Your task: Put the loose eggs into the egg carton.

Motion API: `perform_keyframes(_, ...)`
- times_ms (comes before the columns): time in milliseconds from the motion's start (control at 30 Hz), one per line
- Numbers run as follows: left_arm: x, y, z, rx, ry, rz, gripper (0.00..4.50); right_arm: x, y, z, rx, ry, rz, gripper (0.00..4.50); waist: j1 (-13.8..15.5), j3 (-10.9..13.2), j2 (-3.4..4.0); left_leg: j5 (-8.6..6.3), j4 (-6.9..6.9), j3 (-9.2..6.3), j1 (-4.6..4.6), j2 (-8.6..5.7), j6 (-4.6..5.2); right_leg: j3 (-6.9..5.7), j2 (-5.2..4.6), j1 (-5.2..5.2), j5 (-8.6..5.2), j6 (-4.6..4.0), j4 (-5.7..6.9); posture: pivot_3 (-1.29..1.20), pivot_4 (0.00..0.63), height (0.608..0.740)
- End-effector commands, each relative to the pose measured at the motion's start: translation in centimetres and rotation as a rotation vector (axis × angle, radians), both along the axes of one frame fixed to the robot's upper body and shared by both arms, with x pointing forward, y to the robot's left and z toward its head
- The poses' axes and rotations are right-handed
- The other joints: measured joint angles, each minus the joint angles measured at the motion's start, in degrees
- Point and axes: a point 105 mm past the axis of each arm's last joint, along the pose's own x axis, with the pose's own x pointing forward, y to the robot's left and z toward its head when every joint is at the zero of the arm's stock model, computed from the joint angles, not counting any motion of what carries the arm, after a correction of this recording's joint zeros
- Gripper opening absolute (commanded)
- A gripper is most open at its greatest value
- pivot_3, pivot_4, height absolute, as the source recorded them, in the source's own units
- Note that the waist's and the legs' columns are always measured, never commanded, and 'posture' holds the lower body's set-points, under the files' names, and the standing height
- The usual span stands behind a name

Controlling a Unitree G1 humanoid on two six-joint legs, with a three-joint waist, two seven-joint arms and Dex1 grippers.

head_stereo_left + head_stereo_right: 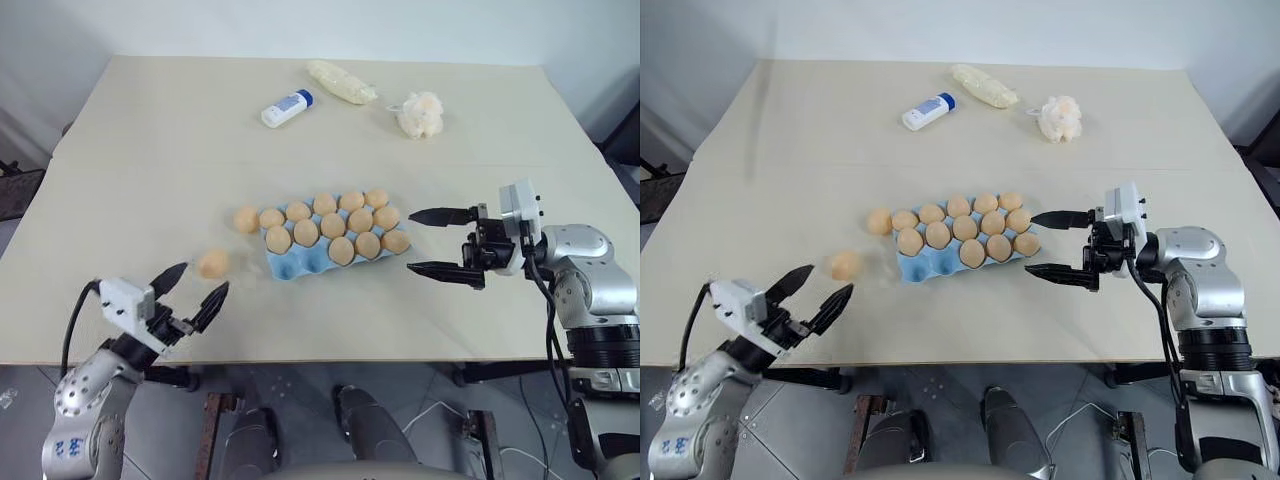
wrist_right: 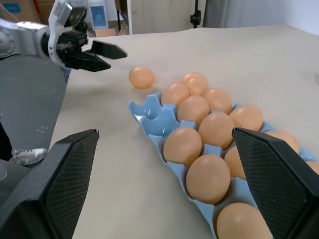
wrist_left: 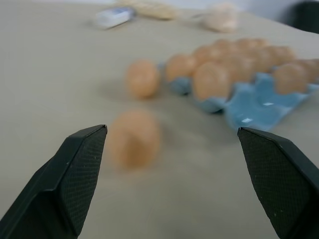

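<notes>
The light blue egg carton lies mid-table, most cups filled with tan eggs, with bare cups at its near left corner. One loose egg rests on the table left of the carton. It lies just beyond the fingertips of my left gripper, which is open and holds nothing. A second loose egg sits on the table against the carton's far left end. My right gripper is open and empty, pointing at the carton's right end from a short gap away.
At the far side of the table lie a white bottle with a blue cap, a clear bag of pale stuff and a fluffy cream puff. The table's front edge runs just past both grippers.
</notes>
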Motion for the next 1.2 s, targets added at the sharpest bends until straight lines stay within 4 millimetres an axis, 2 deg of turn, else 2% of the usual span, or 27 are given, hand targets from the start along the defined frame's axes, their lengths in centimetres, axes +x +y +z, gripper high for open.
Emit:
perform_keyframes(33, -1.2, 0.4, 0.3, -0.029, 0.000, 0.060, 4.48, 0.0, 0.3, 0.7, -0.003, -0.032, 0.028, 4.50, 0.0, 0.0, -0.02, 0.00, 0.01, 0.00, 0.00, 0.00, 0.00, 0.00, -0.02, 0.00, -0.21, -0.37, 0.00, 0.00, 0.150, 0.740)
perform_keyframes(233, -3.0, 1.1, -0.1, -0.039, 0.045, 0.130, 4.48, 0.4, 0.6, 0.9, -0.006, -0.033, 0.049, 4.50, -0.2, 0.1, -0.15, 0.00, 0.02, 0.01, 0.00, -0.04, 0.01, 0.01, -0.04, 0.00, -0.23, -0.41, -0.01, 0.00, 0.150, 0.740)
perform_keyframes(333, -2.8, 1.2, 0.2, -0.016, 0.028, 0.120, 4.48, 0.5, 0.8, 0.9, -0.007, -0.034, 0.058, 4.50, -0.2, 0.1, -0.17, 0.00, 0.01, 0.01, 0.00, -0.09, 0.01, 0.01, -0.03, 0.00, -0.24, -0.44, -0.05, 0.00, 0.150, 0.740)
perform_keyframes(500, -0.8, 0.9, 0.9, 0.027, -0.028, 0.082, 4.48, 0.5, 1.0, 1.0, -0.005, -0.036, 0.063, 4.50, -0.2, 0.1, -0.19, 0.00, 0.00, 0.00, -0.01, -0.11, 0.01, -0.01, -0.02, 0.00, -0.25, -0.46, -0.08, 0.00, 0.150, 0.740)
perform_keyframes(667, 2.6, 0.2, 1.4, 0.053, -0.069, 0.045, 4.48, 0.4, 0.9, 0.9, -0.003, -0.037, 0.055, 4.50, -0.1, 0.1, -0.18, 0.00, 0.00, 0.02, -0.02, -0.12, 0.02, -0.01, -0.03, 0.01, -0.24, -0.44, -0.07, 0.00, 0.150, 0.740)
perform_keyframes(800, 4.5, -0.5, 1.5, 0.060, -0.085, 0.016, 4.48, 0.2, 0.7, 0.9, 0.001, -0.039, 0.045, 4.50, -0.1, 0.1, -0.18, -0.03, -0.01, 0.01, -0.04, -0.11, 0.01, -0.04, 0.02, 0.00, -0.19, -0.35, -0.03, 0.00, 0.150, 0.740)
perform_keyframes(900, 6.3, -0.8, 0.9, 0.075, -0.075, -0.011, 4.48, -0.5, 0.3, 1.2, 0.036, -0.055, 0.052, 4.50, 0.1, 0.1, -0.17, -0.09, 0.00, -0.02, -0.03, -0.07, -0.09, -0.08, 0.17, -0.02, 0.23, 0.42, 0.04, 0.00, 0.150, 0.740)
perform_keyframes(1167, 8.1, -1.8, 0.0, 0.123, -0.049, -0.077, 4.48, -0.5, 0.1, 0.7, 0.019, -0.041, 0.019, 4.50, 0.1, 0.1, -0.16, -0.12, -0.03, -0.03, -0.03, 0.04, -0.14, -0.10, 0.29, -0.09, 0.21, 0.38, 0.10, 0.00, 0.150, 0.740)
perform_keyframes(1200, 8.2, -2.0, -0.1, 0.129, -0.048, -0.087, 4.09, -0.5, 0.1, 0.7, 0.018, -0.040, 0.016, 4.50, 0.1, 0.1, -0.16, -0.12, -0.03, -0.03, -0.03, 0.04, -0.15, -0.11, 0.29, -0.09, 0.21, 0.38, 0.10, 0.00, 0.150, 0.740)
